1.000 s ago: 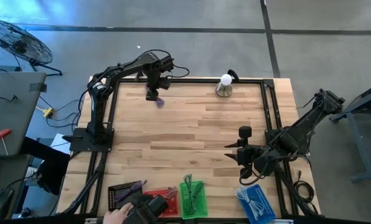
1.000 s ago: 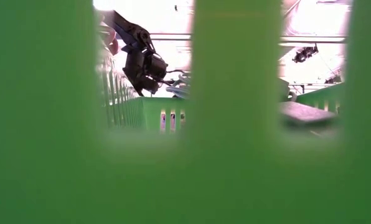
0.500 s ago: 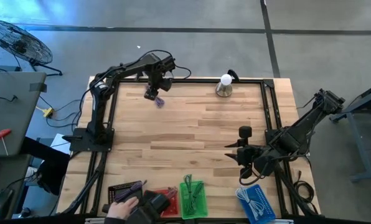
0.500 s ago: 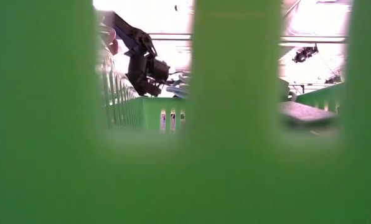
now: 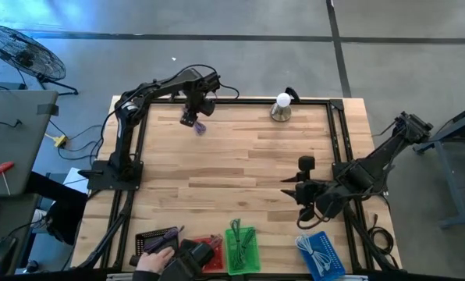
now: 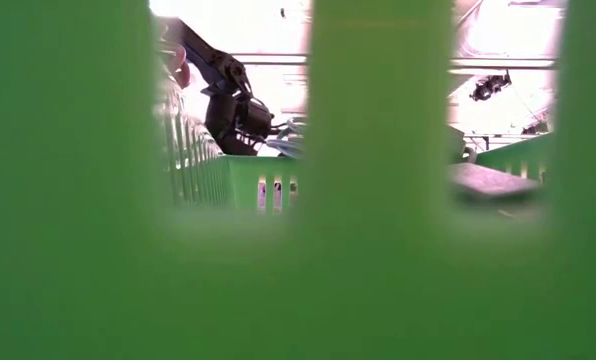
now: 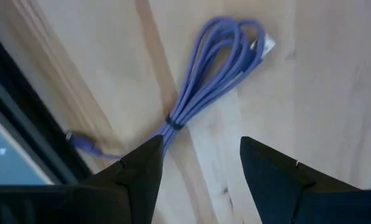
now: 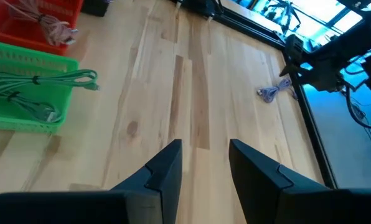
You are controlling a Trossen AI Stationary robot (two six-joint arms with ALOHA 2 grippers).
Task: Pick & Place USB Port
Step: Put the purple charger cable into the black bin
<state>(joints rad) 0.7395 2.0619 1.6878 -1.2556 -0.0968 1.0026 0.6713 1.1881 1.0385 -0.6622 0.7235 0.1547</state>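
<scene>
1. Purple USB cable (image 7: 201, 78), bundled in a coil, lies on the wooden desk (image 5: 240, 168) at the upper left of the high view.
2. Left gripper (image 7: 201, 168) hangs just above the cable, fingers (image 7: 142, 171) spread apart, grasping nothing.
3. Right gripper (image 5: 295, 190) waits at the lower right of the high view, fingers parted and empty.
4. Green basket (image 5: 243, 248), red basket (image 8: 39, 18) and blue basket (image 5: 322, 254) line the bottom edge.
5. Person's hand (image 5: 153, 259) rests by the black basket (image 5: 150, 240) at lower left.

cable bundle (image 5: 200, 127) lies at the table's (image 5: 240, 172) far left edge — the baskets (image 5: 243, 248) line the near edge, a lamp (image 5: 282, 107) far side.
</scene>
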